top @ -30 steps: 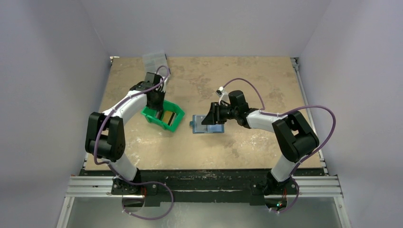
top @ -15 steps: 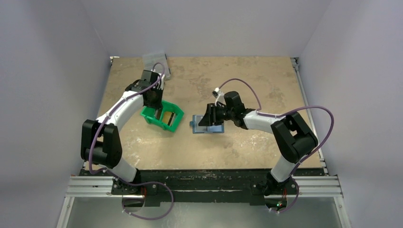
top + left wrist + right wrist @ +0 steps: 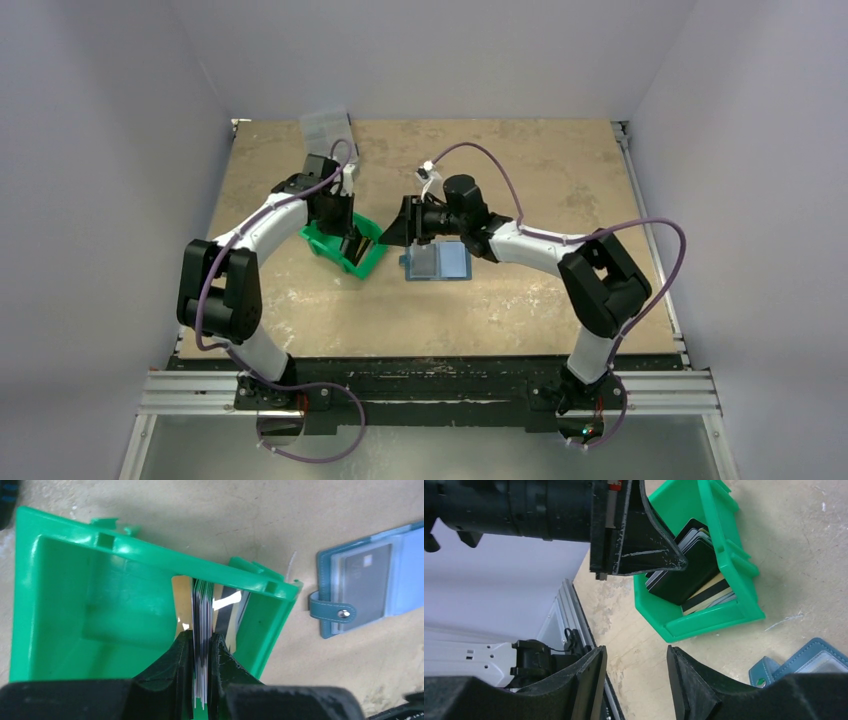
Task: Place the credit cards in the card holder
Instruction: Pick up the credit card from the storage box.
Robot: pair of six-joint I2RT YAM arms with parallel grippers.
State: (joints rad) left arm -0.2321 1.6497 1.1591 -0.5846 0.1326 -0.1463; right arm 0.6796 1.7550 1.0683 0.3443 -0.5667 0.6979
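The left hand [image 3: 200, 647] grasps thin, pale rectangular credit cards [image 3: 201, 610] inside the green plastic tray [image 3: 75, 580]; the right hand [image 3: 635, 655] is released.

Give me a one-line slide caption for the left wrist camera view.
Left claw shut on a stack of cards in the green tray, open card holder lying beside it.

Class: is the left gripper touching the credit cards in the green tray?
Touching. Left wrist view: the left gripper pinches the credit cards edge-on, no gap either side.
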